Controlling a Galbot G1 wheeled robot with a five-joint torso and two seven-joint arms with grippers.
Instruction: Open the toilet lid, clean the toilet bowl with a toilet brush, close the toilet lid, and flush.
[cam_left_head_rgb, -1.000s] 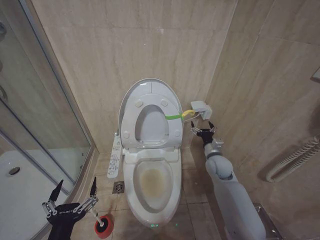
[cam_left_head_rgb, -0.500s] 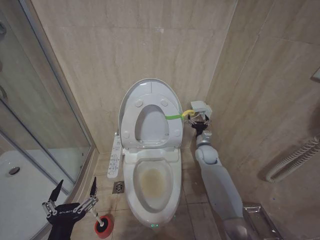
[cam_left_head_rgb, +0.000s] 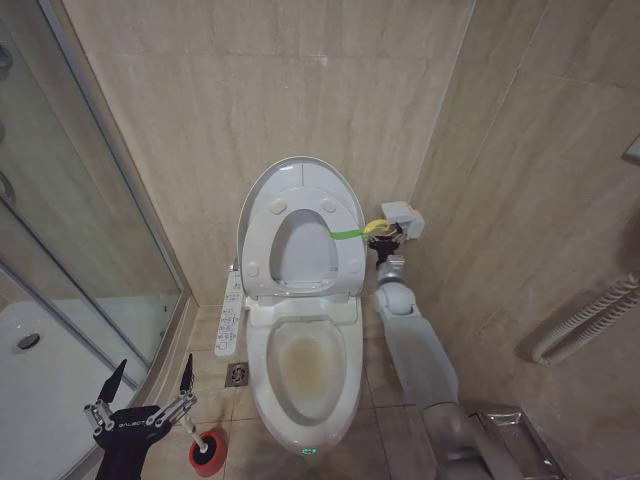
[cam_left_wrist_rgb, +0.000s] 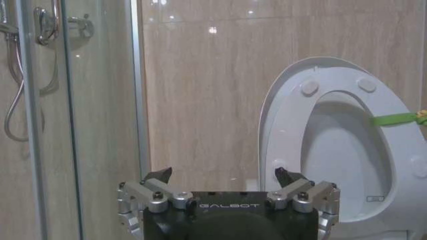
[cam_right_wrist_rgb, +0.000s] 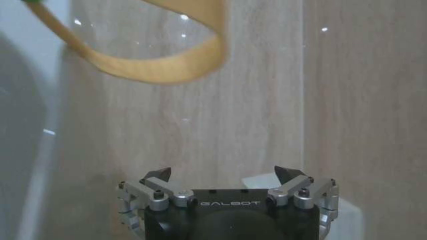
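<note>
The toilet lid (cam_left_head_rgb: 300, 178) stands upright against the back wall, and the raised seat (cam_left_head_rgb: 262, 235) with its green band (cam_left_head_rgb: 347, 234) leans on it. Below lies the open toilet bowl (cam_left_head_rgb: 305, 372), its inside stained yellowish. The toilet brush (cam_left_head_rgb: 199, 441) sits in a red holder cup (cam_left_head_rgb: 207, 455) on the floor left of the bowl. My left gripper (cam_left_head_rgb: 150, 385) hangs open just above and left of the holder. My right gripper (cam_left_head_rgb: 384, 237) is stretched out to the yellow loop (cam_left_head_rgb: 376, 226) beside the lid. In the right wrist view this gripper (cam_right_wrist_rgb: 222, 174) is open, with the loop (cam_right_wrist_rgb: 167, 67) above it.
A glass shower screen (cam_left_head_rgb: 80, 210) and a white shower tray (cam_left_head_rgb: 40, 385) close off the left. A control panel (cam_left_head_rgb: 229, 316) hangs at the toilet's left side, with a floor drain (cam_left_head_rgb: 238, 374) below. A white wall box (cam_left_head_rgb: 404, 218) and a hose (cam_left_head_rgb: 585, 318) are on the right.
My right arm has reached farther in and to the left, bringing its gripper from below the wall box up to the yellow loop. The left gripper has not moved.
</note>
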